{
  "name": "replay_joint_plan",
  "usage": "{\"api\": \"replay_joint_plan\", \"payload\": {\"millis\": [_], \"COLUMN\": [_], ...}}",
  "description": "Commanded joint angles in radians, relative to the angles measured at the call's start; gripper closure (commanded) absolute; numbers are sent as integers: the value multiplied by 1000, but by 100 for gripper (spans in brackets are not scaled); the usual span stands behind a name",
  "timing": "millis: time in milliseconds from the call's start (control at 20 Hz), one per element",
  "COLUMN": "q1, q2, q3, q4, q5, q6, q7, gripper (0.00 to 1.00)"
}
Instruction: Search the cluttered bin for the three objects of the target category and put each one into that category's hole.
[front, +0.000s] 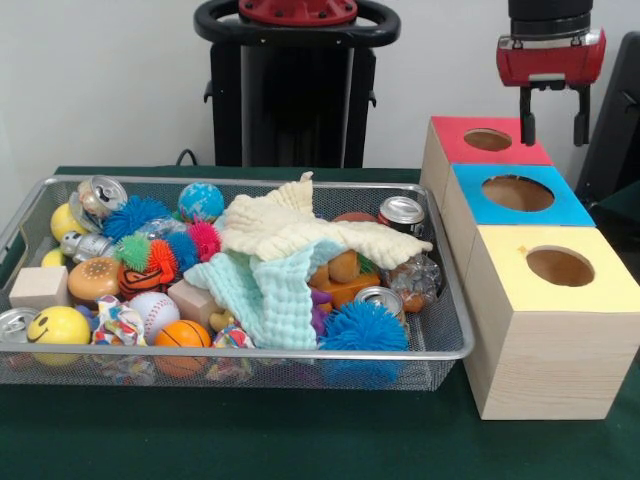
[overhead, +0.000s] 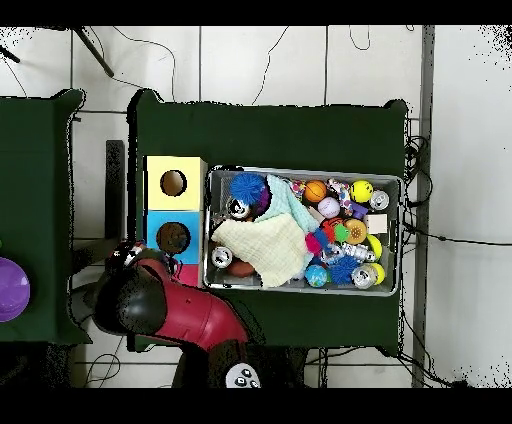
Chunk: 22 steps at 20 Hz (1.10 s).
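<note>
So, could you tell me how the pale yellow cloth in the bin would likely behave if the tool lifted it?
The pale yellow cloth drapes over the clutter in folds, so it is probably floppy and would sag from a pinch. It looks thin, so likely light. It overlaps the mint cloth, which might drag along.

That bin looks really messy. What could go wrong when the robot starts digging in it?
The cloths cover the middle of the bin, so some things may go unseen. The balls and cans are packed tight, so the open tool could grab two or knock one out.
</note>
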Motion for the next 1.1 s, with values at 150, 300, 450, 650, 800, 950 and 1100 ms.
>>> {"api": "replay_joint_plan", "payload": {"millis": [150, 300, 450, 650, 800, 950, 1100], "q1": [-327, -429, -503, -579, -583, -524, -528], "q2": [49, 56, 65, 94, 111, 97, 136], "q3": [284, 335, 364, 385, 378, 307, 305], "q4": [102, 145, 175, 171, 160, 133, 115], "q5": [-51, -118, -173, -238, -269, -283, -307], "q6": [-136, -146, -148, -135, -146, -142, -168], "q7": [217, 187, 171, 141, 144, 138, 142], "gripper": [0, 0, 0, 0, 0, 0, 0]}}
